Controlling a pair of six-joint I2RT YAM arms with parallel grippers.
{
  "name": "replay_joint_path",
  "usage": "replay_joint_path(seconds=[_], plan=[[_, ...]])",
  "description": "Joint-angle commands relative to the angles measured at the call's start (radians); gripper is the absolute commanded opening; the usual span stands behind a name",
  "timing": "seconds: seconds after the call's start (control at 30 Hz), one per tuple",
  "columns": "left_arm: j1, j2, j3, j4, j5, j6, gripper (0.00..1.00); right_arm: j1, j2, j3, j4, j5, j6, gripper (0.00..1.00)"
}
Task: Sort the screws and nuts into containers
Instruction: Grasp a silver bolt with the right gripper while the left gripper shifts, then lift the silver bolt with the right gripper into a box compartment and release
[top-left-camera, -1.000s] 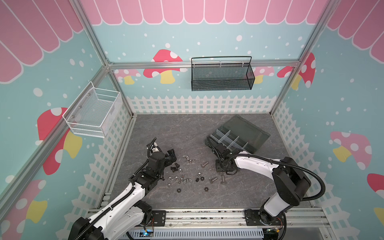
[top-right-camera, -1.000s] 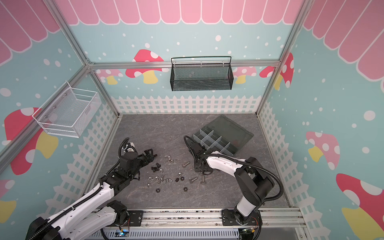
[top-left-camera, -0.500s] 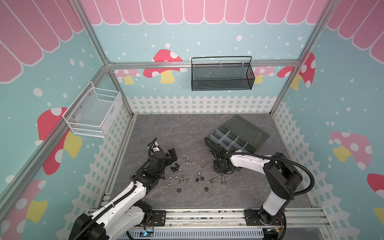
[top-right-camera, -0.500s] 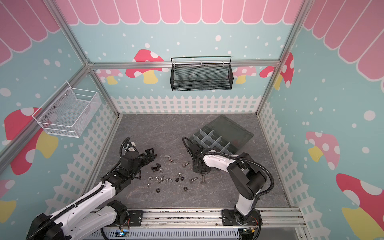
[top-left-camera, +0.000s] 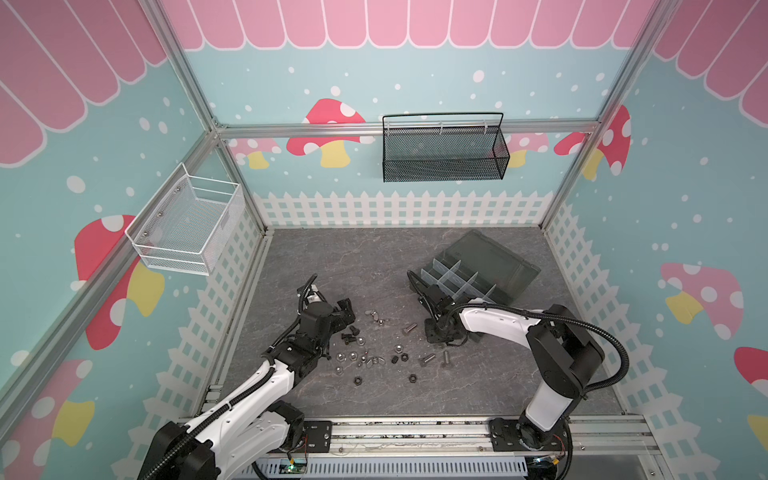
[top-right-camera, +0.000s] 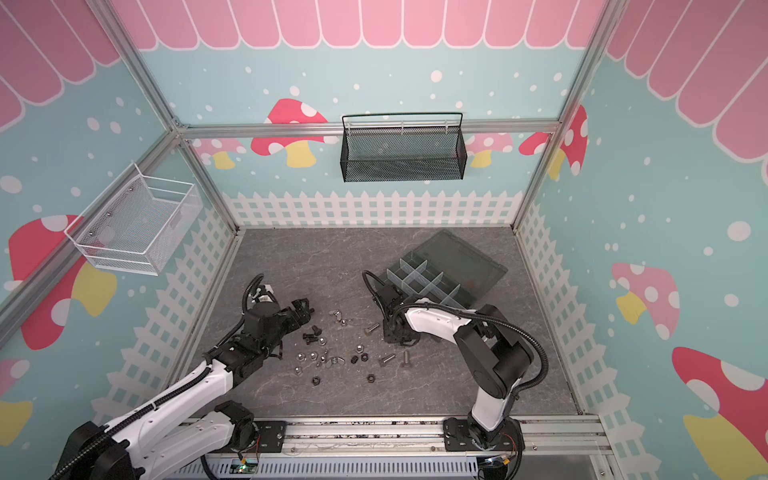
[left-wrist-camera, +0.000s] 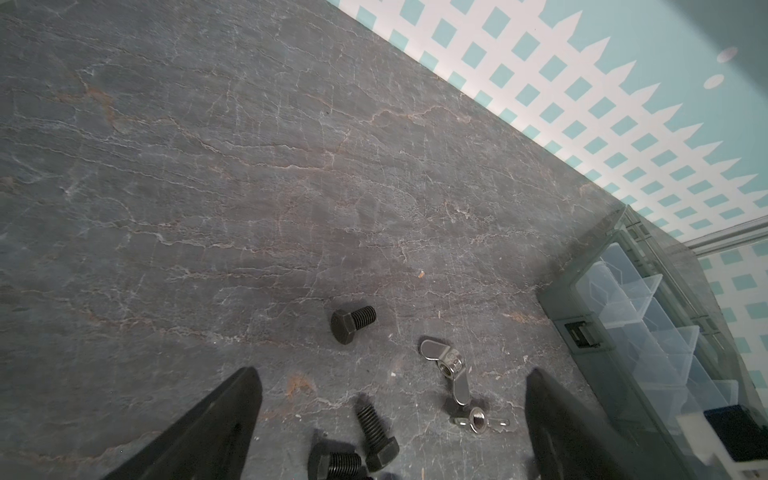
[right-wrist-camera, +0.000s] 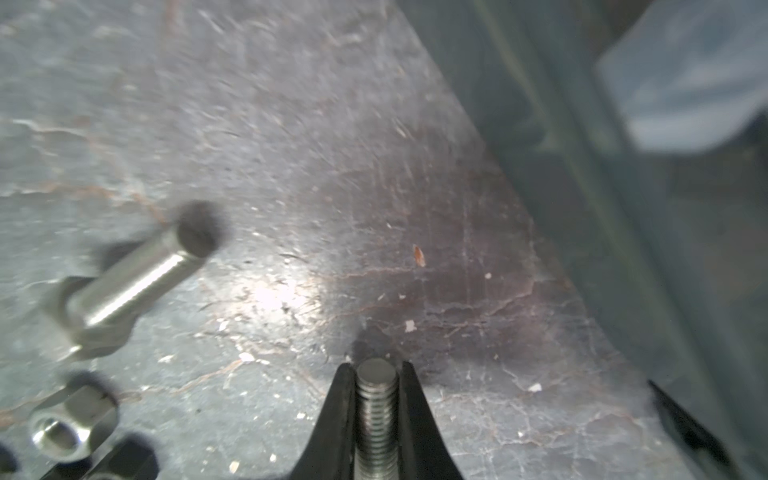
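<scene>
Close beside the organizer box (top-left-camera: 455, 277), off the wall that carries its latch, we find the right tool (right-wrist-camera: 376, 370) with its jaws pinched together on the threaded shaft of a silver screw (right-wrist-camera: 376, 401). Through the right wrist camera we see the shaft's flat end sticking out just past the two black tips, with the box's grey-green wall near it. We cannot tell whether this screw is clear of the counter (right-wrist-camera: 374, 187) or resting on it. A loose silver screw (right-wrist-camera: 133, 286) lies on the counter farther from the box than the held one, and a silver hex nut (right-wrist-camera: 62, 430) sits near its head.

Well apart from the box, with the scattered hardware between, the left tool (left-wrist-camera: 392, 376) hangs with its jaws spread wide and nothing in them. We see three black screws (left-wrist-camera: 353, 324) on the counter by it: one just beyond the fingertips, and two between the fingers (left-wrist-camera: 224, 419), touching or nearly so. Two silver wing nuts (left-wrist-camera: 446, 365) lie on the box side of those black screws, inside the finger nearer the box. The box's lid (top-left-camera: 494, 259) is open, lying back on the side away from both tools.
</scene>
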Motion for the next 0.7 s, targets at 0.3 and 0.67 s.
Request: replay_joint_path(seconds=[0.3,0.67], plan=[[0.014,-0.014,0.027,-0.013,0.011,0.045,1.0,-0.049,-0.132,0.135,-0.108,0.287,-0.247,0.0],[0.019,-0.007,0.025,0.005,0.025,0.038,1.0,-0.123,-0.2,0.042,-0.052,0.411,-0.36,0.0]])
